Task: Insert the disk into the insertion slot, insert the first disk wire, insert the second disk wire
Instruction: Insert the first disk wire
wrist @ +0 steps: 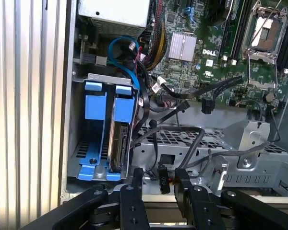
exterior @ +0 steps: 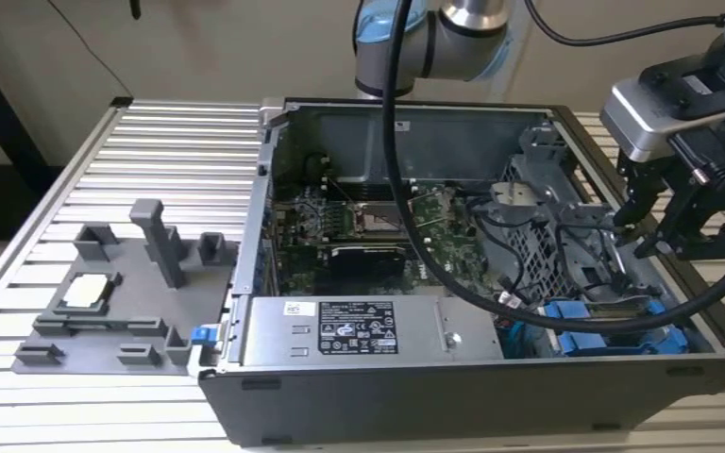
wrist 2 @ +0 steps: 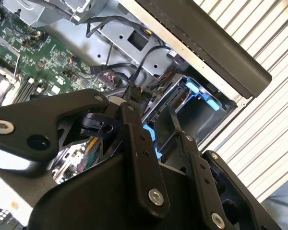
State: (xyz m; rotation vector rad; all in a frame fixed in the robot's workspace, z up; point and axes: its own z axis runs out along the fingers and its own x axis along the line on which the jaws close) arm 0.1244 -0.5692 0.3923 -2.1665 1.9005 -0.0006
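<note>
Nearest you: black gripper [wrist: 159, 173], fingers [wrist: 136, 181] parted, with a small black wire plug [wrist: 163, 183] between them, unclamped. Beyond it: silver-grey hard drive [wrist: 117, 143] on a bright blue carrier, seated inside the grey metal drive bay [wrist: 75, 124]. Farthest: green motherboard [wrist: 192, 28].

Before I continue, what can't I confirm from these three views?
- Exterior view: the insertion slot's inside, blocked by the case wall and the black cable.
- First wrist view: the disk's lower end, sunk between the blue carrier frames; seating depth unclear.
- Second wrist view: most of the slot, covered by the gripper.
</note>
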